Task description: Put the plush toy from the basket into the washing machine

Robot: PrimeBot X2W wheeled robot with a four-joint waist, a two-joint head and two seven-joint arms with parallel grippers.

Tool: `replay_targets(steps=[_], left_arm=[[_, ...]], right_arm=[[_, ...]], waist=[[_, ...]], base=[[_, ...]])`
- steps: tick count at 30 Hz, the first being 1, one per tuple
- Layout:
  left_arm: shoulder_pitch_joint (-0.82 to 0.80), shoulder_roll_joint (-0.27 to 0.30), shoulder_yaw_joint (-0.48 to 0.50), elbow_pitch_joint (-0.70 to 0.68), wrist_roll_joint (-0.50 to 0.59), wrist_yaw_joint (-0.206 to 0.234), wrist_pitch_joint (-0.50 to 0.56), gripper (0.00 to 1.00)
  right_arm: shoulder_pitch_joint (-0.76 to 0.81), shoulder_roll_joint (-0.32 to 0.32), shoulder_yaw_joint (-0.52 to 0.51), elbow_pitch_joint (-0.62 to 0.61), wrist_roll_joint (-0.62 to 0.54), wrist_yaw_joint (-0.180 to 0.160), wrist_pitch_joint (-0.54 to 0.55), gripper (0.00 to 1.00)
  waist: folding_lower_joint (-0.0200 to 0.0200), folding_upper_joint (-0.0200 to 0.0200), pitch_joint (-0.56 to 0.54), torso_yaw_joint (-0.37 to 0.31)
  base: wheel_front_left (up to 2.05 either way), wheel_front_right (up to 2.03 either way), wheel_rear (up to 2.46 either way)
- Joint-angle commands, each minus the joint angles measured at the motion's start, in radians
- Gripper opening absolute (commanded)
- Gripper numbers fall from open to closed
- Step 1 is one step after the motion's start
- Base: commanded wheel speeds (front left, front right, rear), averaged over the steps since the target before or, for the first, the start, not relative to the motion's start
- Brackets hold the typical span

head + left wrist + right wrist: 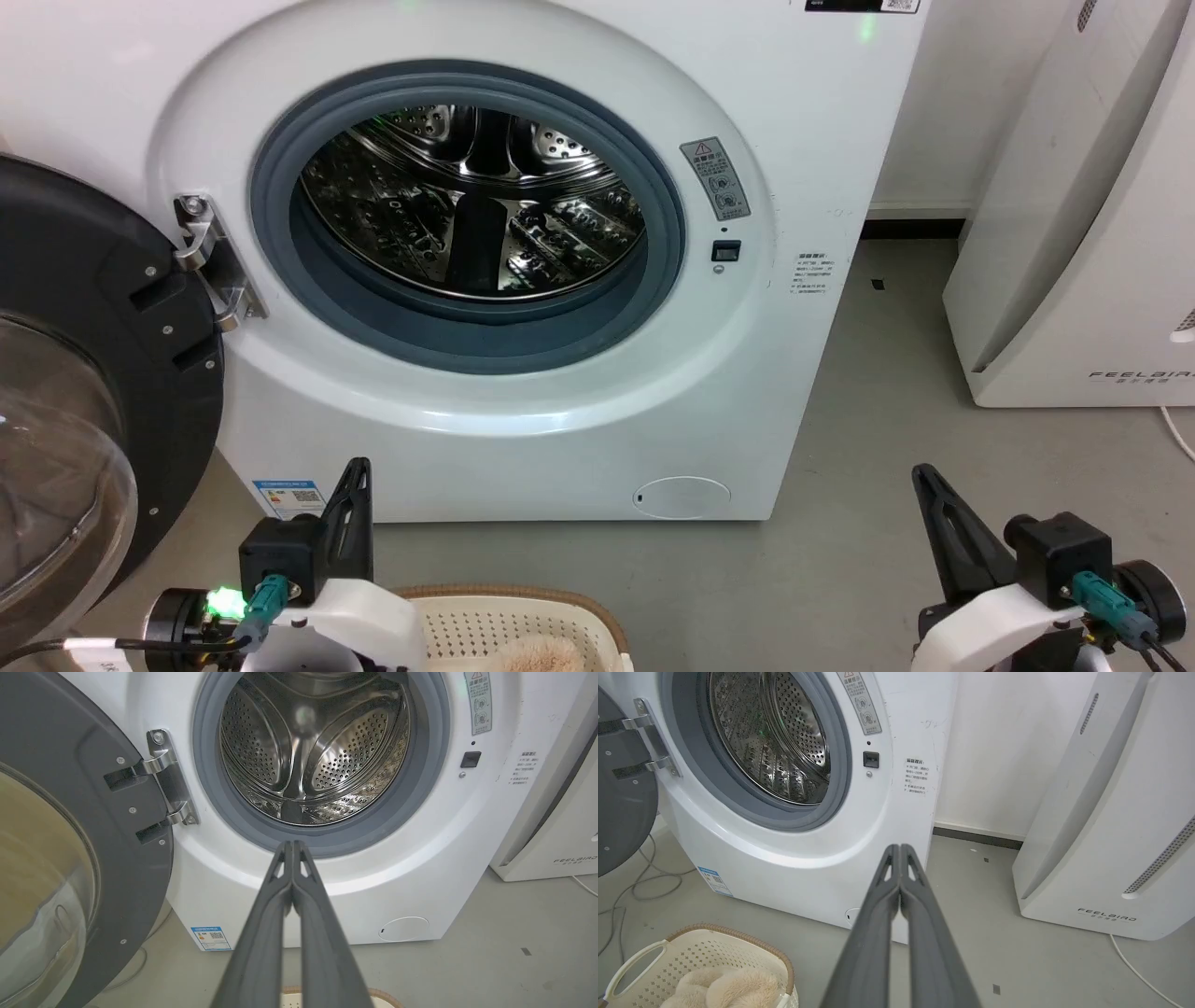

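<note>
Washer (560,448) door open, drum empty: left gripper (359,465) and right gripper (922,470) hang with fingers pressed together, holding nothing. The toy (541,655) lies in the basket (523,594), at 4 o'clock from the nearer left gripper; its long axis is unclear.

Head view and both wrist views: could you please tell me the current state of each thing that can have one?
washing machine: open, its door swung wide on the robot's left
drum: empty
basket: upright, holding the toy
plush toy: lying in the basket, not gripped
left gripper: jaws shut, holding nothing
right gripper: jaws shut, holding nothing
</note>
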Motion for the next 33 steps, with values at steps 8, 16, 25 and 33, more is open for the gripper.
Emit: replay_targets(steps=[8, 16, 25, 33], left_arm=[[0.000, 0.000, -0.001, 0.001, 0.000, 0.001, 0.000, 1.00], [-0.007, 0.000, -0.011, 0.008, -0.007, 0.015, -0.016, 1.00], [-0.039, 0.000, -0.027, 0.066, -0.019, 0.016, -0.034, 1.00], [-0.095, 0.001, -0.048, 0.187, -0.024, 0.005, -0.051, 1.00]], right_arm=[[0.000, 0.000, 0.000, 0.000, 0.001, 0.000, 0.000, 1.00], [-0.001, 0.000, -0.013, -0.004, 0.024, 0.000, -0.015, 1.00], [-0.008, 0.000, -0.017, -0.013, 0.055, 0.000, -0.034, 1.00], [-0.024, 0.000, -0.017, -0.019, 0.077, 0.000, -0.051, 1.00]], waist=[[0.0000, 0.0000, 0.000, 0.000], [0.0000, 0.0000, 0.005, -0.001], [0.0000, 0.0000, 0.028, -0.006], [0.0000, 0.0000, 0.071, -0.020]], base=[[0.00, 0.00, 0.00], [0.00, 0.00, 0.00], [0.00, 0.00, 0.00], [0.00, 0.00, 0.00]])
